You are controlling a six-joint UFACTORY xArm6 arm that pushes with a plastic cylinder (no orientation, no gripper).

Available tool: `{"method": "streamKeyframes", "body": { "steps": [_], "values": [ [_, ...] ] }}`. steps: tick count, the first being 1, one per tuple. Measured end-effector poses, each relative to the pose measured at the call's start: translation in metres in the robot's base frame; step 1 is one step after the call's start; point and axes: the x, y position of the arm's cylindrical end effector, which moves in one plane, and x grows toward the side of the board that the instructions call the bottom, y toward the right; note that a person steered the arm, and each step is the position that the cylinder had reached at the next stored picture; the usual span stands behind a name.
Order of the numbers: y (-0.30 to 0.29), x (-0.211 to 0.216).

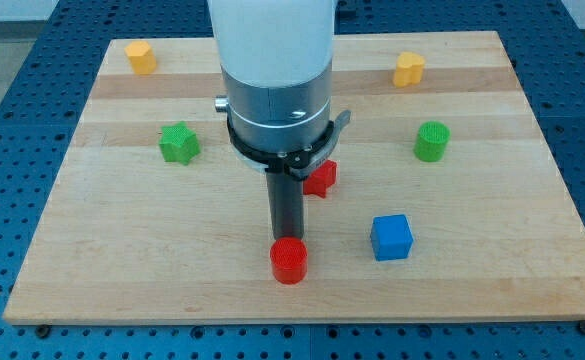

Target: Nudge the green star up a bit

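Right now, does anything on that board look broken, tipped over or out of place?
Nothing stands out. All seven blocks sit flat and apart on the board, undamaged. My tip is just behind the red cylinder, far from the green star.

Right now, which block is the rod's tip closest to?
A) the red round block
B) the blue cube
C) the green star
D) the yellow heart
A: my tip sits right at the top edge of the red round block, far from the green star.
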Motion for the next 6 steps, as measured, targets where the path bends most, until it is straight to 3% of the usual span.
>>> {"method": "streamKeyframes", "body": {
  "steps": [2,5,6],
  "values": [
    [-0.001,-0.008],
    [-0.117,-0.073],
    [-0.117,-0.112]
  ]
}}
